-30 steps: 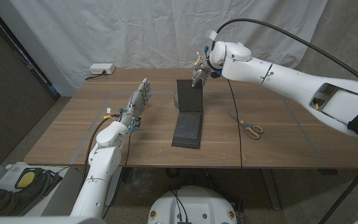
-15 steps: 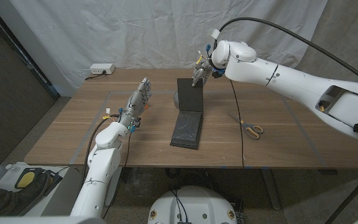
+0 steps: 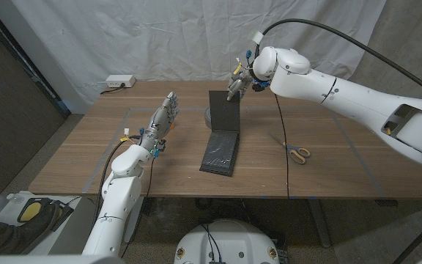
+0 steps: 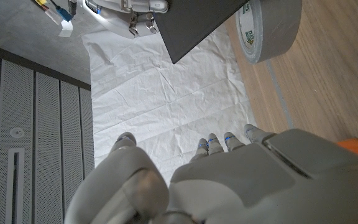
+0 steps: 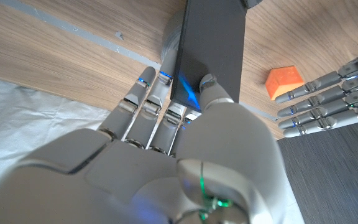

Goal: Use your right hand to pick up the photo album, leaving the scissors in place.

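Album (image 3: 222, 132) open in an L at mid-table: lower cover flat on the wood, upper cover upright, pinched at its top edge by the right hand (image 3: 237, 82), thumb against fingers, likely so the book hangs open as it lifts. Scissors (image 3: 297, 152) to the right, well apart, untouched; left hand (image 3: 161, 121) on edge, fingers straight, holding nothing. Against the earlier frames, right arm slightly higher, album barely changed, scissors unmoved.

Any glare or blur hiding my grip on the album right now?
Right wrist view: sharp; a blue glow falls on the photo album beside the right hand's thumb, grip readable. Head view: evenly lit, the hand small at the album's raised edge.
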